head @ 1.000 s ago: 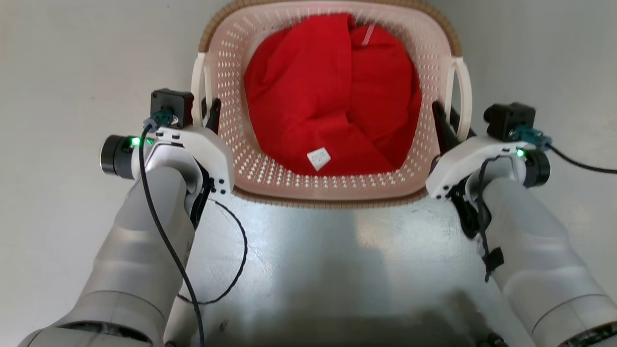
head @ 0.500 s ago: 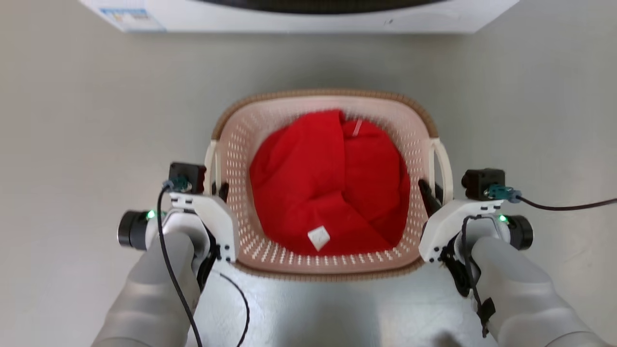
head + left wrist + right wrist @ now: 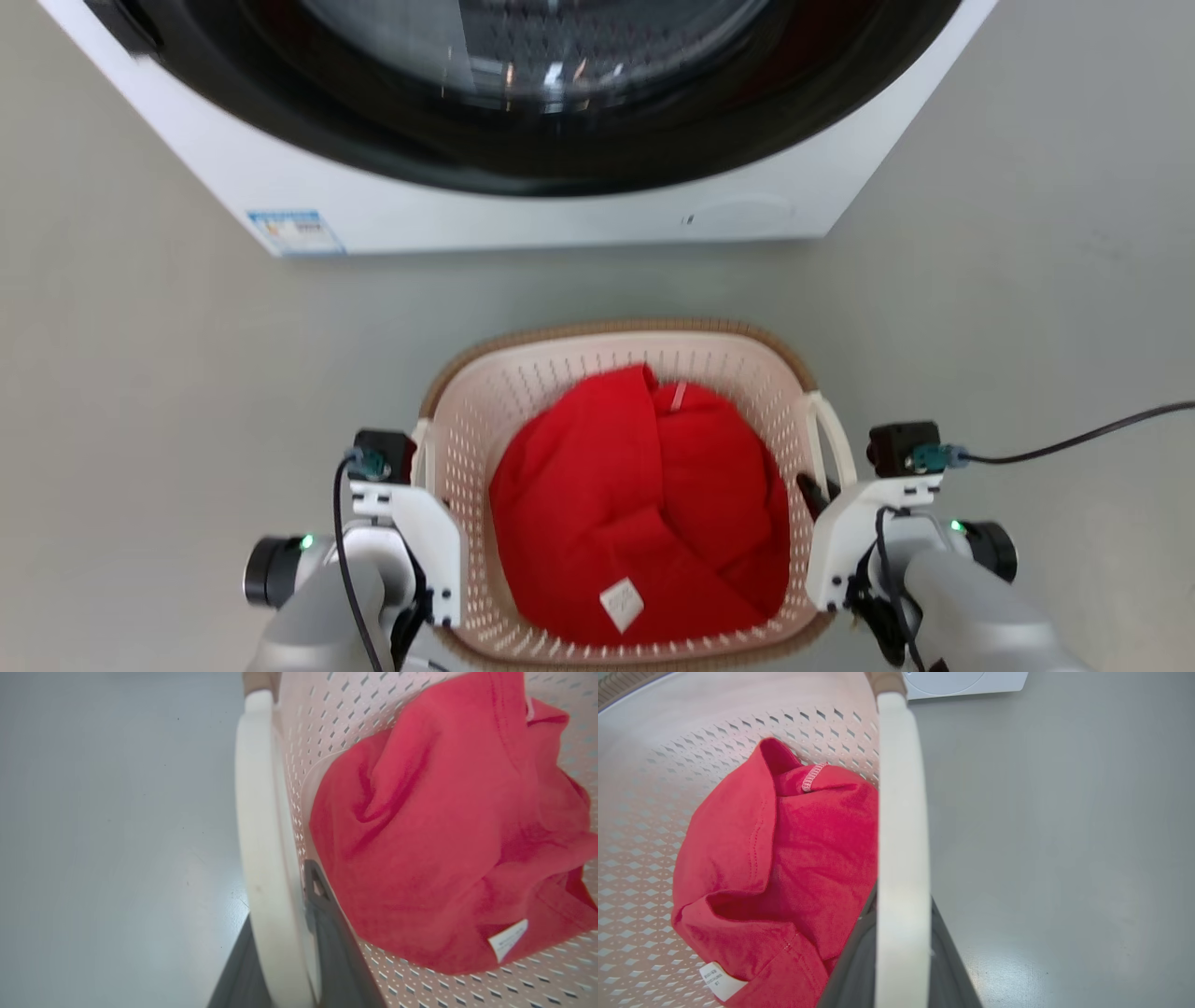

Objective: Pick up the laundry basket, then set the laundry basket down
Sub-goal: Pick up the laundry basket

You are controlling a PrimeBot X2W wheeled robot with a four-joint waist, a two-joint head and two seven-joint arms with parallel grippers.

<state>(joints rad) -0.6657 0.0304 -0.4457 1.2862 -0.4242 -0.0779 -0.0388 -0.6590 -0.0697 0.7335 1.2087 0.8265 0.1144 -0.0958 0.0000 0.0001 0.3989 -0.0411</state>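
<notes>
Head view shows the washer door (image 3: 541, 103) beyond the laundry basket (image 3: 607, 329).

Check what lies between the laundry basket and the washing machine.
A bare stretch of grey floor, seen in the head view, separates the laundry basket from the washing machine.

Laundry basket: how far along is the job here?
Done: the left gripper and right gripper are each closed on a white side handle of the laundry basket, red garment inside. In hand: the hold, in front of the washing machine; whether the basket is clear of the floor, I cannot tell. Left: setting it down and releasing both handles.
</notes>
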